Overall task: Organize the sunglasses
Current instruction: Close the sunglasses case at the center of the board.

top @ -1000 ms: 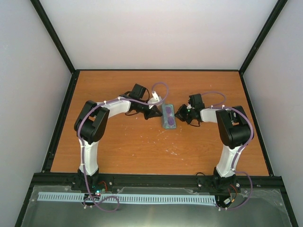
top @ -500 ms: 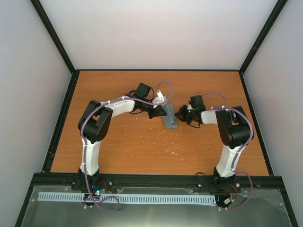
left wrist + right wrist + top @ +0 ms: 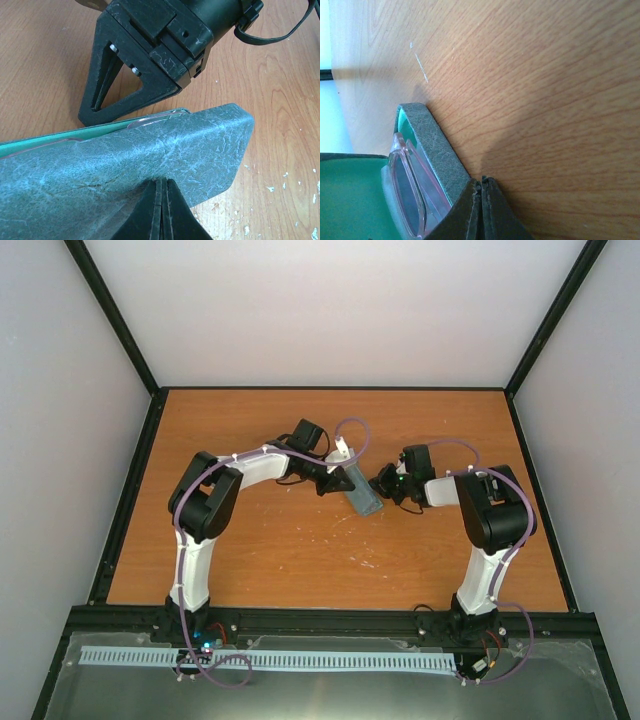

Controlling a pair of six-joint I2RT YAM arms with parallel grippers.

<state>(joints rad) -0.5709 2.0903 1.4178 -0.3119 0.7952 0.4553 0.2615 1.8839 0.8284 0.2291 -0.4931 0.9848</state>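
Top external: scuffed orange table (image 3: 260, 560), pale walls (image 3: 330, 310); left gripper (image 3: 340, 480) and right gripper (image 3: 379, 483) pinched together.

**Soft even light, close-ups blurred near the lens**

Top view: diffuse overhead light, pale walls, only faint arm shadows on the counter (image 3: 260, 550); low-res, slightly soft. Left wrist cam: bright; case (image 3: 100, 165) texture crisp just beyond the left jaws, which are dark & out of focus; mild sheen on wood further out, to their right. Right wrist cam: dark shadow band just beyond the right jaws, blown-out pale strip far to their left; jaws blurred.
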